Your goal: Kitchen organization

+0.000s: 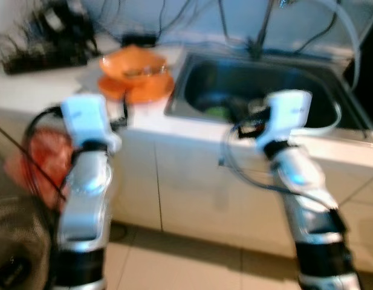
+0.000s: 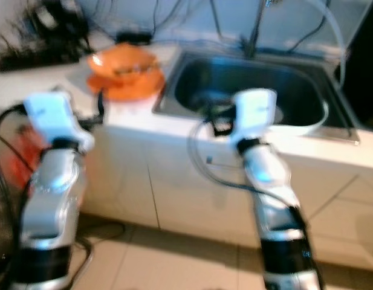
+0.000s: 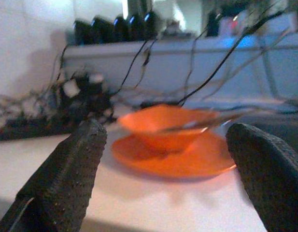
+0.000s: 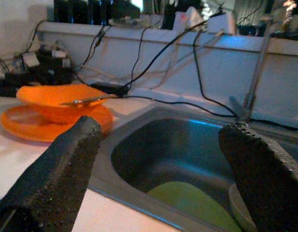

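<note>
An orange bowl (image 1: 133, 64) with a spoon (image 3: 197, 124) in it rests on an orange plate (image 1: 138, 89) on the white counter, left of the steel sink (image 1: 259, 84). A green plate (image 4: 190, 202) lies in the sink bottom. My left gripper (image 3: 173, 164) is open, raised at the counter's front edge and facing the bowl and plate from a short way off. My right gripper (image 4: 163, 169) is open too, held at the sink's front rim and looking into the basin. Nothing is between either pair of fingers.
A tangle of black cables and a power strip (image 1: 44, 57) lies at the counter's back left. A tap (image 1: 262, 27) rises behind the sink. A pale bowl (image 2: 304, 124) sits at the sink's right. Something red-orange (image 1: 44, 160) hangs below the counter on the left. Tiled floor lies below.
</note>
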